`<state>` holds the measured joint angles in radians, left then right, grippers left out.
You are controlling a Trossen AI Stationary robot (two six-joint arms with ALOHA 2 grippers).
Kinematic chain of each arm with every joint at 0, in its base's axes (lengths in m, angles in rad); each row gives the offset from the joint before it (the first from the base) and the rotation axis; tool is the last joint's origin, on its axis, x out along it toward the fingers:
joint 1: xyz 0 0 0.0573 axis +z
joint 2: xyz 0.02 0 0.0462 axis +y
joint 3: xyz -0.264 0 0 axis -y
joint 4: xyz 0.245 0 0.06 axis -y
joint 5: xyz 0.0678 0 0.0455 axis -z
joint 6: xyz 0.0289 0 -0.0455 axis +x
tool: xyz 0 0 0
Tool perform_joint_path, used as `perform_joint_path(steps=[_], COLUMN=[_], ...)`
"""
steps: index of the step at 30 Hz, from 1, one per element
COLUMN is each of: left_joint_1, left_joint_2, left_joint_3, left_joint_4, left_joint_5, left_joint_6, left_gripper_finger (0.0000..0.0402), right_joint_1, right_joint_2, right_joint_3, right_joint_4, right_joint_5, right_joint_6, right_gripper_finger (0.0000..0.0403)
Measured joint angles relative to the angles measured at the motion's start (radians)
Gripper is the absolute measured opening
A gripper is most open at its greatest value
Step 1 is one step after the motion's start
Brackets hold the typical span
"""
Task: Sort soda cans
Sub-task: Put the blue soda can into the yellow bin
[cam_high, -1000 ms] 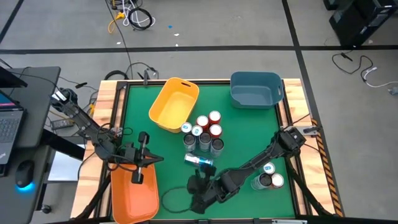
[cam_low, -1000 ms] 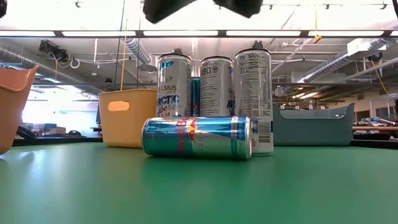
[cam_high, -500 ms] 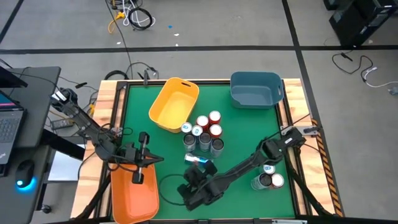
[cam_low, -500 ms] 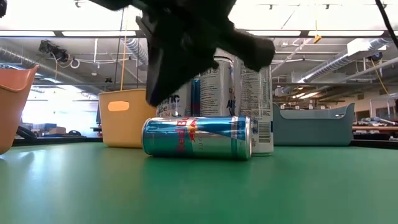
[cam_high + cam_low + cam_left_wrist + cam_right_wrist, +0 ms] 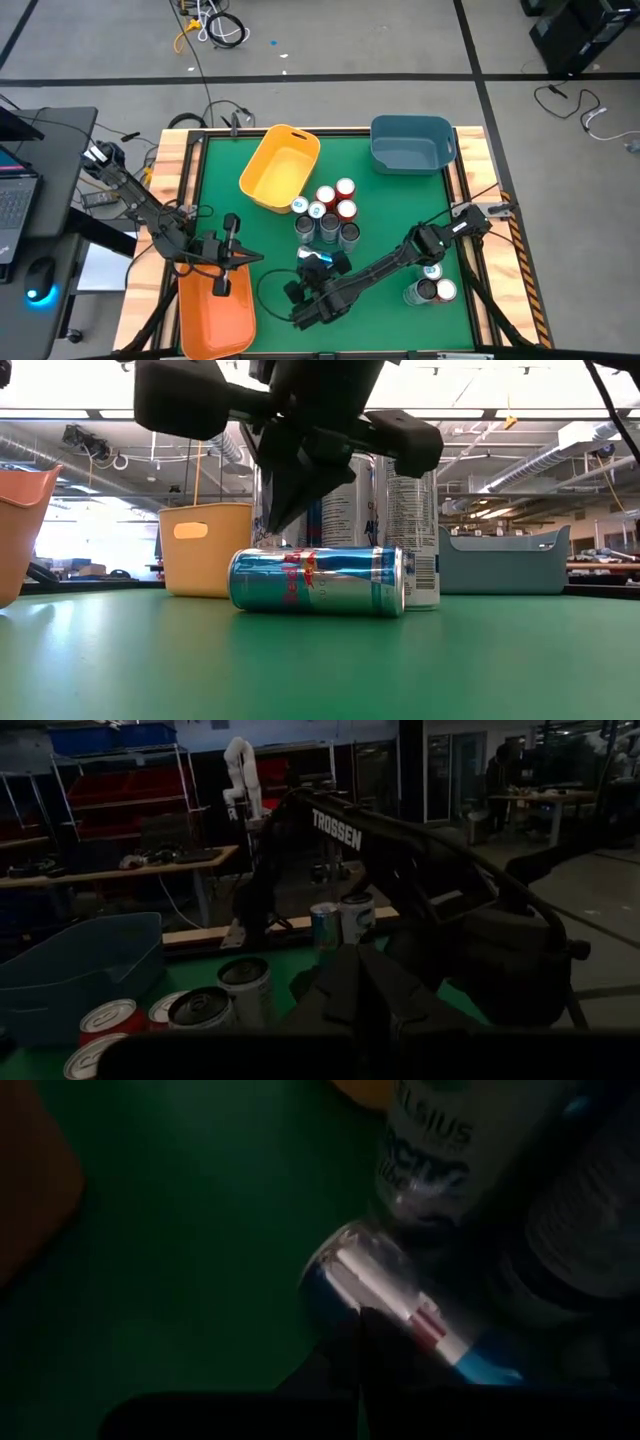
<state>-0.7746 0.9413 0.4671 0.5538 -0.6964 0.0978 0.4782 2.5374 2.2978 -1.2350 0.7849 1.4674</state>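
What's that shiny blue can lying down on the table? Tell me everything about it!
The blue can is a slim metal drink can, shiny blue and silver with a red logo. It lies on its side on the green table, just in front of the standing cans. The right claw hangs shut just above it, seemingly not touching.

Closed right end effector (image 5: 285,510) hangs over toppled blue can (image 5: 316,581).
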Motion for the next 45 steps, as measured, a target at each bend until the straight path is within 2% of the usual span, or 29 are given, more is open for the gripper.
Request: perform_joint_path(steps=[7, 14, 17, 21, 24, 28, 33, 40, 45], left_joint_1=[0.0, 0.0, 0.0, 0.0, 0.0, 0.0, 0.0, 0.0, 0.0], left_joint_2=[0.0, 0.0, 0.0, 0.0, 0.0, 0.0, 0.0, 0.0, 0.0], left_joint_3=[0.0, 0.0, 0.0, 0.0, 0.0, 0.0, -0.001, -0.001, -0.001], left_joint_4=[-0.013, -0.025, -0.025, -0.026, -0.026, -0.026, -0.03, -0.035, -0.036], left_joint_5=[0.0, 0.0, 0.0, 0.0, 0.0, 0.0, 0.0, 0.0, 0.0], left_joint_6=[0.001, 0.002, 0.002, 0.002, 0.002, 0.002, 0.002, 0.002, 0.002], left_gripper_finger=[0.0003, 0.0003, 0.0003, 0.0003, 0.0003, 0.0003, 0.0003, 0.0003, 0.0003], right_joint_1=[-0.007, 0.002, 0.014, 0.019, -0.007, -0.053, -0.066, -0.064, -0.047], right_joint_2=[0.0, 0.0, 0.0, -0.025, -0.022, -0.02, -0.019, -0.019, -0.019], right_joint_3=[0.0, 0.0, 0.044, 0.053, 0.051, 0.017, 0.016, 0.016, 0.019], right_joint_4=[-0.008, 0.063, 0.049, 0.009, -0.043, -0.024, -0.041, -0.035, 0.046], right_joint_5=[-0.068, -0.205, -0.18, -0.046, -0.052, -0.101, -0.109, -0.23, -0.304], right_joint_6=[-0.002, -0.064, -0.083, -0.078, -0.067, -0.089, -0.084, -0.091, -0.161], right_gripper_finger=[0.0, 0.0, 0.0, 0.0, 0.0, 0.0, 0.0, 0.0, 0.0])
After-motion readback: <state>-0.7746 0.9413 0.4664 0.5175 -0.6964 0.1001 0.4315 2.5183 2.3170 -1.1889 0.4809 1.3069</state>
